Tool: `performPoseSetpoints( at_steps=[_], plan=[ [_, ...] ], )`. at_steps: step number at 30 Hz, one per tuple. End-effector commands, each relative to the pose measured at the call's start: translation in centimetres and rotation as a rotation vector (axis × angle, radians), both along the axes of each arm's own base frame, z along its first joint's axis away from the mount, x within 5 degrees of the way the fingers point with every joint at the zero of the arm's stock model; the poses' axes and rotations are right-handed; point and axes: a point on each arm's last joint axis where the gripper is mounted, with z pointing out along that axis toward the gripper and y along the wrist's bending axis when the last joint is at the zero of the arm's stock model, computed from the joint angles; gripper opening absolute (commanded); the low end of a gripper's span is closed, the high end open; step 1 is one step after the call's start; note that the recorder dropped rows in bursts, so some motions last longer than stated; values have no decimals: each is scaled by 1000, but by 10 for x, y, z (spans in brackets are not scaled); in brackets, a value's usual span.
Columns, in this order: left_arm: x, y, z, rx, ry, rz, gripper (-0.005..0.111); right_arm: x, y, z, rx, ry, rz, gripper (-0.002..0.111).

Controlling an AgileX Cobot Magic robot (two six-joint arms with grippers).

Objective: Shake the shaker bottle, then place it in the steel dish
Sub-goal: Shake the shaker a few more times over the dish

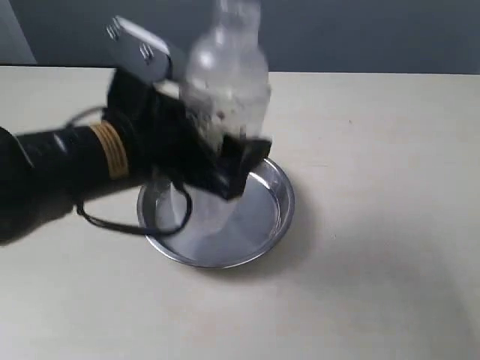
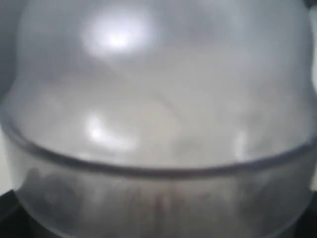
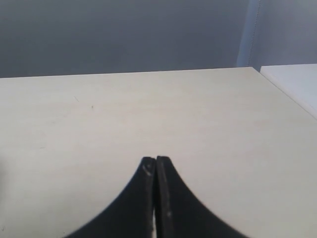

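Observation:
The clear shaker bottle (image 1: 227,79) is held upright in the air above the steel dish (image 1: 277,217), blurred by motion, with brown granules showing low inside it. My left gripper (image 1: 225,161) is shut on the bottle's lower body. In the left wrist view the bottle (image 2: 158,99) fills nearly the whole picture, its domed shoulder close to the lens, and the fingertips show at the bottom corners. My right gripper (image 3: 156,161) is shut with nothing in it, over bare table, and does not show in the exterior view.
The round dish sits mid-table on a pale beige tabletop (image 1: 390,150). A black cable (image 1: 127,225) loops from the left arm down over the dish's left rim. A grey wall runs behind; the table's far edge (image 3: 148,73) shows in the right wrist view.

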Motion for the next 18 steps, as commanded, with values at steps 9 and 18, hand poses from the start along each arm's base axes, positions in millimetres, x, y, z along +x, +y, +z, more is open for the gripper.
performPoseSetpoints(
  at_steps=[9,18],
  plan=[
    [20,5,-19,-12,108,100,0,0,0,1,-8,-12,-3,-1],
    [18,3,23,1,-73,34,0,0,0,1,-8,-12,-3,-1]
  ],
)
